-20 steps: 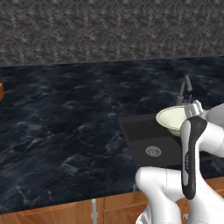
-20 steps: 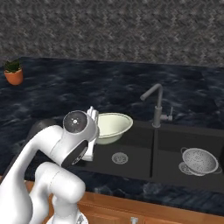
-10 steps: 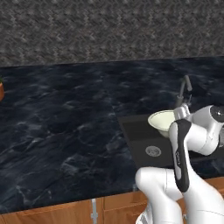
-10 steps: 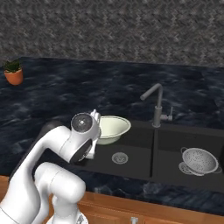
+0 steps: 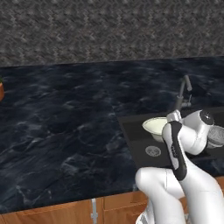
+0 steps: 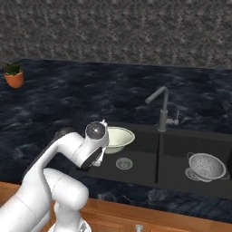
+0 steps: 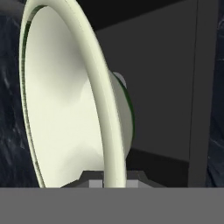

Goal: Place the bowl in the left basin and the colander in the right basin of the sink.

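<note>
My gripper (image 7: pixel 109 181) is shut on the rim of the cream-white bowl (image 7: pixel 65 109), which hangs close in front of the hand camera. In the base views the bowl (image 6: pixel 118 137) (image 5: pixel 154 125) sits low over the left basin (image 6: pixel 142 155) of the black sink (image 6: pixel 159 149), just behind its silver drain (image 6: pixel 123 163). Whether the bowl touches the basin floor I cannot tell. The arm's wrist hides the fingers in both base views. The silver perforated colander (image 6: pixel 206 166) lies in the right basin (image 6: pixel 181 152).
A grey gooseneck faucet (image 6: pixel 161 108) (image 5: pixel 183 92) rises behind the divider, to the right of the bowl. Dark marble counter (image 6: pixel 59 104) stretches to the left, with a small potted plant (image 6: pixel 14 77) at its far left. The stone wall runs along the back.
The arm has lowered the bowl from above the sink rim down into the left basin, and the wrist has dropped with it. The colander has not moved.
</note>
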{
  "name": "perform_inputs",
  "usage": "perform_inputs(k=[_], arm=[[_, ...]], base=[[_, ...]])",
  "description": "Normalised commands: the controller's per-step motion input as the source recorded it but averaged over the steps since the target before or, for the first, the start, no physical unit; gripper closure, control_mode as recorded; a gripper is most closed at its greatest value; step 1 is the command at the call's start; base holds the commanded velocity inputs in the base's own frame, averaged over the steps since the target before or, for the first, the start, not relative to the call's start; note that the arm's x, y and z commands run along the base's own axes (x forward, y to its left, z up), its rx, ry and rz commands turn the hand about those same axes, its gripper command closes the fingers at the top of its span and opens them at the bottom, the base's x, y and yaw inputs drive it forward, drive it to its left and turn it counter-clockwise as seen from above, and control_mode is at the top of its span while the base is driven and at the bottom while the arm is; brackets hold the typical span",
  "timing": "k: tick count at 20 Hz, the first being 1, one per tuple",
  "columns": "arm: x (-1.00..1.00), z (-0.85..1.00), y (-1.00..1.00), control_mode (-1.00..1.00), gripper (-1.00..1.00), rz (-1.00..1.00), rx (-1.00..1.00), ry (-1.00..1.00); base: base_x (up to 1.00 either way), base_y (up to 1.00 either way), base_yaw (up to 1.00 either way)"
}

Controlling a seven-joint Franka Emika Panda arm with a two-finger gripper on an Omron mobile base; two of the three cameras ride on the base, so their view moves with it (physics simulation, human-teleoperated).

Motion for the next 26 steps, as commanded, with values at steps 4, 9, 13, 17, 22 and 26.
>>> perform_inputs(k=[4,9,13,17,22,26], arm=[[0.47,-0.45,0.00,-1.00,1.00,0.01,0.00,0.04],[0.46,-0.45,0.00,-1.00,1.00,0.02,0.00,0.03],[0.30,-0.40,0.00,-1.00,1.00,0.04,0.01,0.03],[0.19,-0.48,0.00,-1.00,1.00,0.04,0.01,0.00],[0.19,-0.46,0.00,-1.00,1.00,0.04,0.01,0.00],[0.15,-0.36,0.00,-1.00,1.00,0.03,0.01,0.02]], base=[[0.00,0.00,0.00],[0.00,0.00,0.00],[0.00,0.00,0.00],[0.00,0.00,0.00],[0.00,0.00,0.00],[0.00,0.00,0.00]])
